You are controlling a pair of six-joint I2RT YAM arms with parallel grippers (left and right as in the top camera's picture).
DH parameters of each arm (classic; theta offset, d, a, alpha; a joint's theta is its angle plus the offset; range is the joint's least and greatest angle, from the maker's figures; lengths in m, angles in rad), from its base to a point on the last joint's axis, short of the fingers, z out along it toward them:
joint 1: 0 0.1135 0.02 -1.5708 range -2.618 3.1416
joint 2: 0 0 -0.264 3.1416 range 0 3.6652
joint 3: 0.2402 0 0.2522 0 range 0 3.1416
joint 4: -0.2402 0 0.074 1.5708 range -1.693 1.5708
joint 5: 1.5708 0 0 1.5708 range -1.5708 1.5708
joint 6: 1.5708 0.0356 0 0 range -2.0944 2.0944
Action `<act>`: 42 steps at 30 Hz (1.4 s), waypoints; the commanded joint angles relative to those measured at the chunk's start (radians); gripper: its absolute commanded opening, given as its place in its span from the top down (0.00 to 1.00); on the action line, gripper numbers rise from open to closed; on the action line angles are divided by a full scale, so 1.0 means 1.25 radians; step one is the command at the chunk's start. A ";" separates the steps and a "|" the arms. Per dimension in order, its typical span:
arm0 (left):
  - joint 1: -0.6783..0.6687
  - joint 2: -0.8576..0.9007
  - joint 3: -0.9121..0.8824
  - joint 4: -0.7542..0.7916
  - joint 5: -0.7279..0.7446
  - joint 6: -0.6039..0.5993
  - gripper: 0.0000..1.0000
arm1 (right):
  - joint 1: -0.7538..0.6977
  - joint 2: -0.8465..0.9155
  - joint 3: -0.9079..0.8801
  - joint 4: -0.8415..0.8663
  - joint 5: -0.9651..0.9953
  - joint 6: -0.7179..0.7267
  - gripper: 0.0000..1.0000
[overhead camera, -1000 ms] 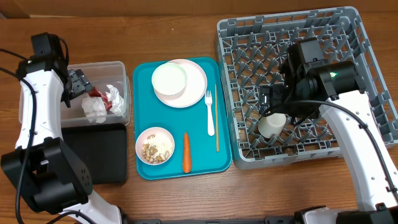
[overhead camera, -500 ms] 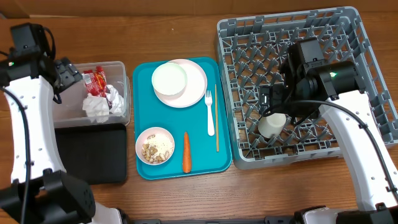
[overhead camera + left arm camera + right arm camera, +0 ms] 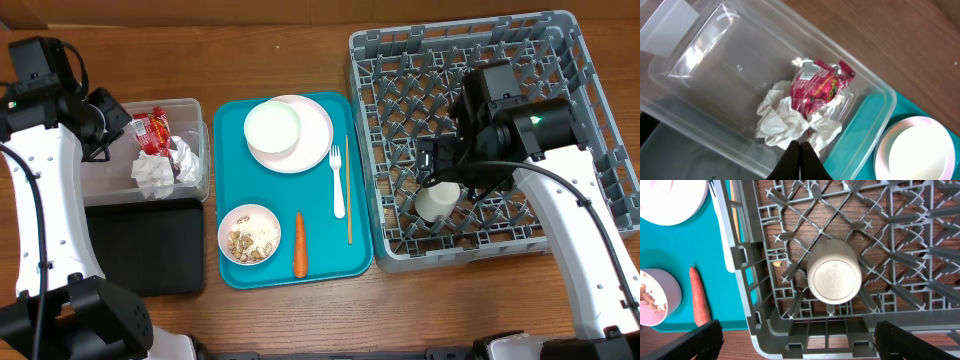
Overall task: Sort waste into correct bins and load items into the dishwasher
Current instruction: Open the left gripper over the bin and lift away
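Note:
The red snack wrapper (image 3: 152, 128) (image 3: 817, 85) lies on crumpled napkins (image 3: 155, 172) (image 3: 785, 120) inside the clear tub (image 3: 197, 150). My left gripper (image 3: 105, 125) (image 3: 800, 146) hangs over the tub's left edge, shut with nothing in it. In the grey rack (image 3: 590, 120) a white cup (image 3: 438, 200) (image 3: 834, 277) sits upside down between pegs. My right gripper (image 3: 440, 170) (image 3: 799, 335) is open just above it, fingers well clear on both sides. On the teal tray are a plate (image 3: 315, 150) bearing a bowl (image 3: 273, 127), a bowl of crumbs (image 3: 249, 233), a carrot (image 3: 299, 245), a fork (image 3: 337, 180) and a stick (image 3: 348, 190).
The shallow black tray (image 3: 150, 245) lies in front of the clear tub. The teal tray (image 3: 228, 170) fills the gap between the tub and the rack. Bare wooden table runs along the front edge.
My left gripper let go of the red wrapper over the tub, moved up, and then shut empty. The right arm and the cup have not moved.

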 commanded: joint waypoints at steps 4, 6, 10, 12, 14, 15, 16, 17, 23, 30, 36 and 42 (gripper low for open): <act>-0.011 0.009 -0.043 0.046 0.036 0.009 0.96 | 0.002 -0.009 0.016 0.004 -0.004 -0.005 0.00; -0.011 0.020 -0.069 0.076 0.053 0.016 0.96 | 0.002 -0.009 0.016 0.004 -0.004 -0.005 0.00; -0.011 0.056 -0.113 0.157 0.070 0.035 0.96 | 0.002 -0.009 0.016 0.004 -0.004 -0.005 0.00; -0.010 0.081 -0.120 0.188 0.069 0.038 0.96 | 0.002 -0.009 0.016 0.004 -0.004 -0.005 0.00; -0.011 0.106 -0.120 0.207 0.070 0.038 0.96 | 0.002 -0.009 0.016 0.004 -0.004 -0.005 0.00; -0.011 0.127 -0.120 0.221 0.071 0.038 0.96 | 0.002 -0.009 0.016 0.004 -0.004 -0.005 0.00; -0.011 0.142 -0.120 0.230 0.071 0.038 0.96 | 0.002 -0.009 0.016 0.004 -0.004 -0.005 0.00; -0.011 0.158 -0.120 0.240 0.071 0.041 0.96 | 0.002 -0.009 0.016 0.004 -0.004 -0.005 0.00; -0.011 0.249 -0.120 0.285 0.071 0.047 0.96 | 0.002 -0.009 0.016 0.004 -0.004 -0.005 0.00; -0.010 0.321 -0.120 0.308 0.058 0.063 0.96 | 0.002 -0.009 0.016 0.004 -0.004 -0.005 0.00; -0.007 0.323 -0.120 0.282 -0.002 0.062 0.96 | 0.002 -0.009 0.016 0.004 -0.004 -0.005 0.00; 0.000 0.294 -0.120 0.230 -0.035 0.032 0.96 | 0.002 -0.009 0.016 0.004 -0.004 -0.005 0.00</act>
